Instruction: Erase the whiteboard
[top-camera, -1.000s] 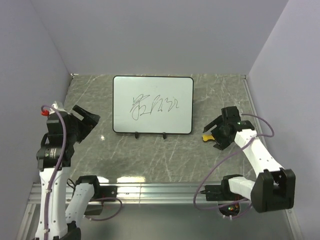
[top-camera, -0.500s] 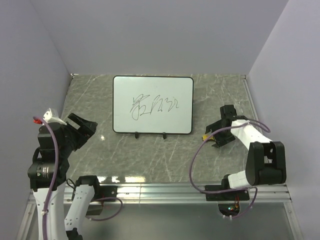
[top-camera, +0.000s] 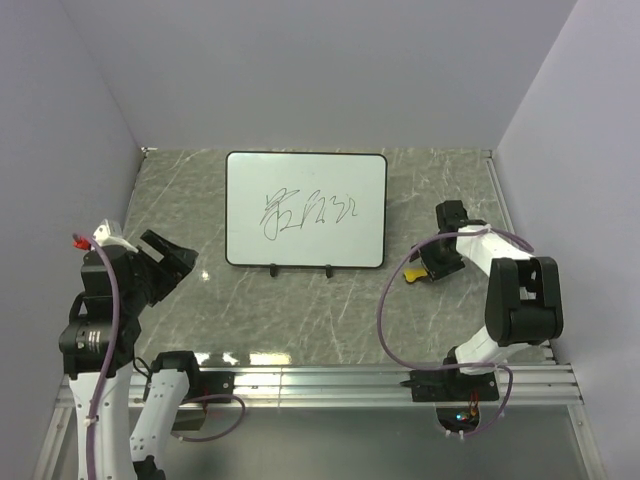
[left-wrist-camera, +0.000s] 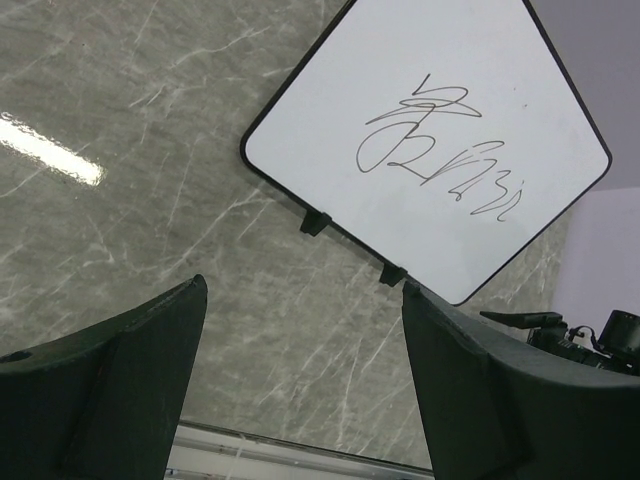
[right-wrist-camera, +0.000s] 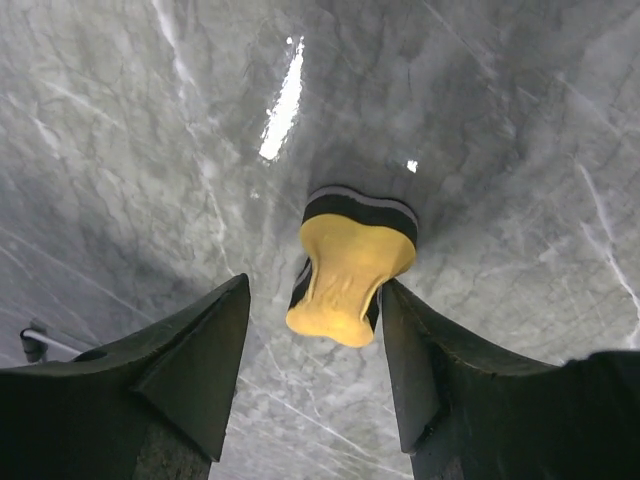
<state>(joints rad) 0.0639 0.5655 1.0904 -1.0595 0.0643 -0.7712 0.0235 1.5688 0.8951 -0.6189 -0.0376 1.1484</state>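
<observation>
Lying on the marble table (top-camera: 250, 310), the whiteboard (top-camera: 305, 180) fills the upper centre of the top view and carries dark scribbles (top-camera: 308, 210). The left gripper (top-camera: 174, 258) hangs at lower left, and the right gripper (top-camera: 424, 266) is at right over a yellow eraser (top-camera: 411, 276). In the left wrist view, the board sits upper right, beyond jaws spread wide on nothing. In the right wrist view, unclenched jaws straddle the eraser with a gap on the left; the right finger (right-wrist-camera: 400, 340) perhaps touches it.
</observation>
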